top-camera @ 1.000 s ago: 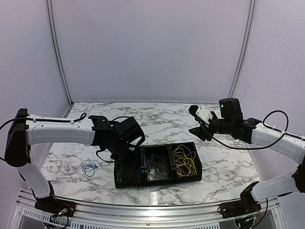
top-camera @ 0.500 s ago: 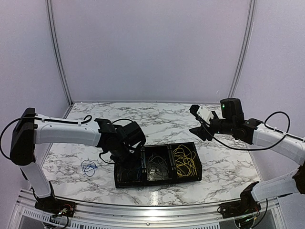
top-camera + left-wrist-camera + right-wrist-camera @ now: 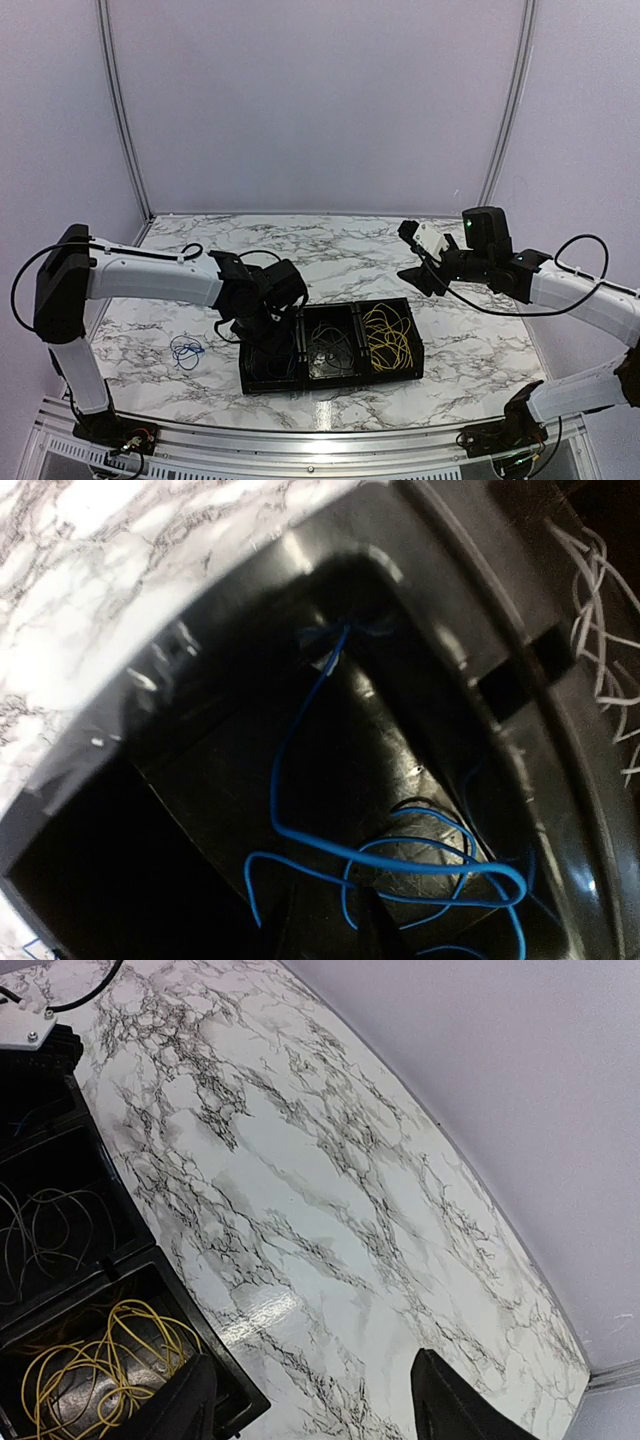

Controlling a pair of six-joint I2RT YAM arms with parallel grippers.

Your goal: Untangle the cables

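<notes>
Top external view gives us the layout: a black plastic tray with three compartments (image 3: 330, 382) sits near the front of the white marble-patterned table (image 3: 480, 350). A coil of thin yellow wires (image 3: 385, 340) fills its right compartment. Fine grey wires (image 3: 330, 350) lie in the middle one. A thin blue wire (image 3: 277, 790) curls in the left one, running up into a far corner. A small loose blue wire loop (image 3: 186, 350) lies on the table, well to the left of the tray.

We judge the sorting well advanced, since each colour has its own compartment. The blue loop outside the tray looks like what is left.

Our left gripper (image 3: 272, 335) reaches down into the left compartment. Its jaws are lost in the dark there, slightly open, and we cannot tell whether they hold the blue wire. Our right gripper (image 3: 410, 256) hangs above the table, beyond the tray's far right corner, jaws wide apart and holding nothing.

Room is tight for the left gripper, with the tray's outer wall on one side and the divider on the other. The tray also sits close to the table's near edge. The table is open on the far side, and to the left and right of the tray.
</notes>
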